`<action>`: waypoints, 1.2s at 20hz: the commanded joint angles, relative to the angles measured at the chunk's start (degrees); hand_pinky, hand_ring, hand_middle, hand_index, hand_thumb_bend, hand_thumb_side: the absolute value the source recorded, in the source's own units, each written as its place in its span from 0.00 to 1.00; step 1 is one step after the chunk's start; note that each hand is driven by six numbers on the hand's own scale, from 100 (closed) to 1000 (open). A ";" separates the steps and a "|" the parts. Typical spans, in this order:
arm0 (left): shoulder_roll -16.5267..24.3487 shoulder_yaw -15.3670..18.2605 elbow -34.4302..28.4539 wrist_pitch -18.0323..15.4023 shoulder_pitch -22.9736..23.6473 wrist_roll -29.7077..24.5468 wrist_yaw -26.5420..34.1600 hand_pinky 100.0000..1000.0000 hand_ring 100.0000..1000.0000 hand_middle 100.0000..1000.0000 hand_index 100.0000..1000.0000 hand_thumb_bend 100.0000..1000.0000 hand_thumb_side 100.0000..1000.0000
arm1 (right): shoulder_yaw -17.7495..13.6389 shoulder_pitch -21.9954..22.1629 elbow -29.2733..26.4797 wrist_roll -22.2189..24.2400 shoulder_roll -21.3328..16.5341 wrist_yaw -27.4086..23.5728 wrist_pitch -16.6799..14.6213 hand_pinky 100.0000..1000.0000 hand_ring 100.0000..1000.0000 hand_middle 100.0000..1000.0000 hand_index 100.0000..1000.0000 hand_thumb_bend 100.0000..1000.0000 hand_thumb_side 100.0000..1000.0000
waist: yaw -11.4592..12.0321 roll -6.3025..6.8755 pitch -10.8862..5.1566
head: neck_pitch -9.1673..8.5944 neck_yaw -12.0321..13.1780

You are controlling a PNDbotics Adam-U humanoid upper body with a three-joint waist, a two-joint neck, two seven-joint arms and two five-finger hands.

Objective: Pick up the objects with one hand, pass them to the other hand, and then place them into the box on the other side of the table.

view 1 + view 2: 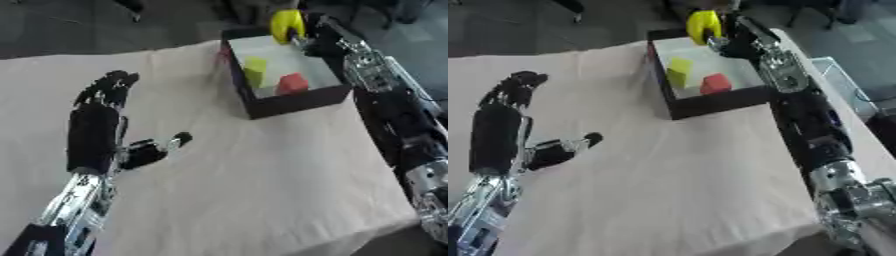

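Observation:
A black box (289,102) with a pale floor stands at the table's far right. Inside it lie a yellow-green block (255,70) and a red block (292,82). My right hand (313,36) hangs over the box's far rim, shut on a yellow curved object (286,24) that sits above the back edge. On the left side of the table my left hand (98,120) is held open above it, palm down, with its fingers stretched away from me and its thumb out to the right. It holds nothing.
A cream cloth (245,175) covers the table, whose right edge runs under my right arm. Dark floor lies beyond the far edge.

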 commanded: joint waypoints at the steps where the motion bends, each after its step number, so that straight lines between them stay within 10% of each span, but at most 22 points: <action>1: 0.35 -0.03 -1.30 -0.02 -0.90 -0.20 0.08 0.66 0.71 0.70 0.79 0.91 0.55 | -0.70 -0.63 1.08 -3.67 -2.94 3.83 -2.17 0.98 0.77 0.48 0.38 0.00 0.11 | 0.11 -0.17 -1.40 | -0.13 0.08; 5: 0.34 -0.02 -1.06 0.03 -0.76 -0.21 0.06 0.66 0.71 0.70 0.79 0.91 0.55 | -0.28 -0.37 2.57 -4.42 -2.89 8.35 -5.85 0.99 0.82 0.57 0.49 0.00 0.11 | 0.26 -0.30 -1.34 | 0.05 0.26; 11: 0.25 -0.07 -1.07 0.00 -0.81 -0.18 -0.14 0.66 0.71 0.70 0.79 0.91 0.55 | -0.09 -0.11 2.33 -2.15 -2.85 16.80 -12.81 1.00 1.00 1.00 1.00 0.00 0.00 | 0.26 -0.37 -1.29 | 0.59 0.55; 24: 0.17 -0.10 -1.06 0.12 -0.70 -0.22 -0.13 0.65 0.71 0.70 0.79 0.91 0.54 | -1.26 -0.15 0.60 -2.27 -2.67 22.16 -18.12 1.00 1.00 1.00 1.00 0.00 0.00 | 0.02 -0.35 -1.49 | 1.20 1.28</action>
